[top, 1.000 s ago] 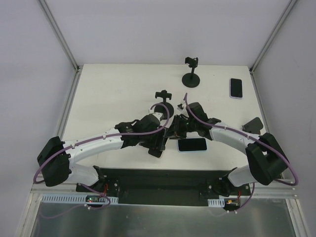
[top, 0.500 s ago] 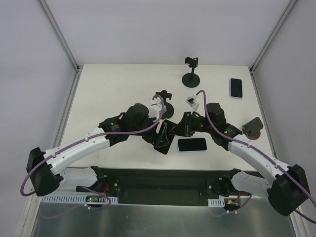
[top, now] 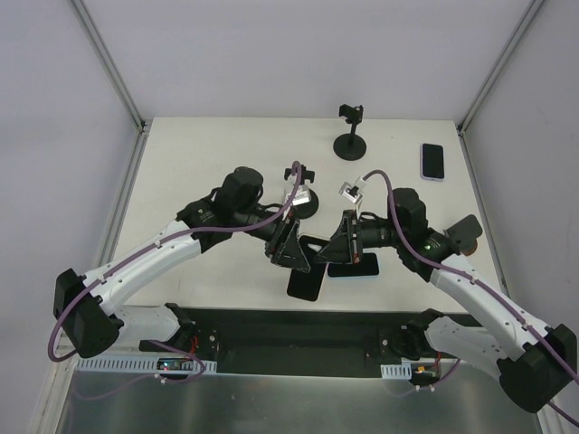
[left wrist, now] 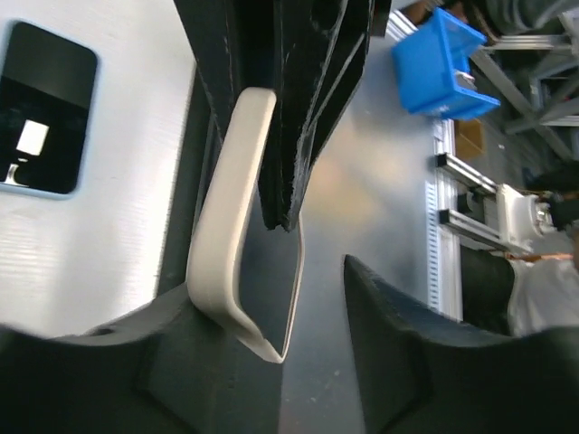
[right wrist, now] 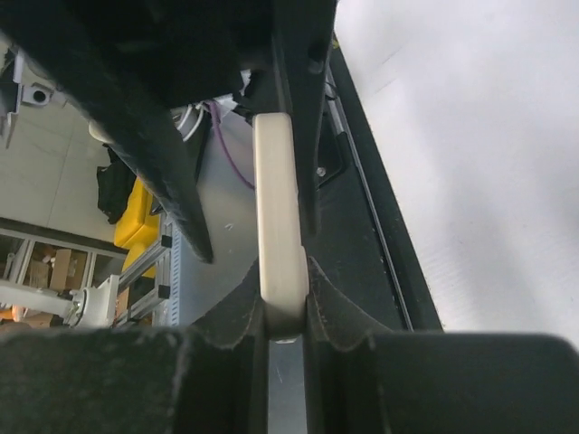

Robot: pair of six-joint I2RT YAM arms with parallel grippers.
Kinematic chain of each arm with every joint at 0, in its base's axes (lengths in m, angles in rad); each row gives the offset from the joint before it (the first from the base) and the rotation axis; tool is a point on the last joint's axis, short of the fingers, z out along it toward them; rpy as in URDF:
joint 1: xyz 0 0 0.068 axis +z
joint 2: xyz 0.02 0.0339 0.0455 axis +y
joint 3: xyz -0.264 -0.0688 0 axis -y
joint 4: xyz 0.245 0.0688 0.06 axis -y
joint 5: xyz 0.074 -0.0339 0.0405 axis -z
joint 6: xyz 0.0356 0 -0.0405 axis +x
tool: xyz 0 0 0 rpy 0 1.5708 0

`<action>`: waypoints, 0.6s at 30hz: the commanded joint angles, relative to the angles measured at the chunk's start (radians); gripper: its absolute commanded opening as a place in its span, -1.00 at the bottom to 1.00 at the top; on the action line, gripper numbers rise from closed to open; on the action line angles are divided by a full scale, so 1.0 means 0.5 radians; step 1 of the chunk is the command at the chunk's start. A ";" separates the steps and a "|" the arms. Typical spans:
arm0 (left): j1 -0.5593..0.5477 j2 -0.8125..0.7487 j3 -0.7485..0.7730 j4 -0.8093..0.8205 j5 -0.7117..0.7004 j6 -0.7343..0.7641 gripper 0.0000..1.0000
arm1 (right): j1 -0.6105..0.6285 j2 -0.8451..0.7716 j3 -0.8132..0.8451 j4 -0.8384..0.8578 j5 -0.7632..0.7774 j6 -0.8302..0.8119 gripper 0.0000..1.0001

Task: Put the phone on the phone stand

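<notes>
While R gripper (top: 336, 246) pinches phone (top: 306, 280) aloft, L gripper (top: 289, 249) gapes alongside.

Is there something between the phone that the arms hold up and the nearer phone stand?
No loose object does. The phone, clamped in the right gripper, hangs in front of the nearer phone stand. Only the left gripper, open around the phone's edge, sits over that path.

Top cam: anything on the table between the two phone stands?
Nothing. In the top view the table is bare between the near stand and the far stand.
</notes>
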 commanded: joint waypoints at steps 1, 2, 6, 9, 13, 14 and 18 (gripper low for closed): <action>-0.101 0.003 0.038 0.047 0.276 0.084 -0.21 | 0.007 -0.055 0.188 0.157 -0.128 0.000 -0.99; -0.101 0.012 0.035 0.047 0.254 0.084 -0.30 | 0.010 -0.055 0.195 0.172 -0.137 0.015 -0.99; -0.101 0.013 0.062 0.044 0.135 0.072 -1.00 | 0.037 -0.071 0.225 0.163 -0.137 0.018 -0.96; -0.101 -0.046 0.084 0.047 -0.074 0.075 -1.00 | 0.044 -0.092 0.213 0.071 -0.073 -0.043 -0.03; -0.101 -0.150 0.105 0.093 -0.255 0.044 -1.00 | 0.135 -0.108 0.069 0.056 0.041 -0.074 0.55; -0.101 -0.159 0.108 0.115 -0.288 0.020 -1.00 | 0.166 -0.108 0.057 0.056 0.065 -0.080 0.62; -0.098 -0.230 0.093 0.271 -0.338 -0.066 -1.00 | 0.295 -0.108 -0.014 0.132 0.160 -0.043 0.58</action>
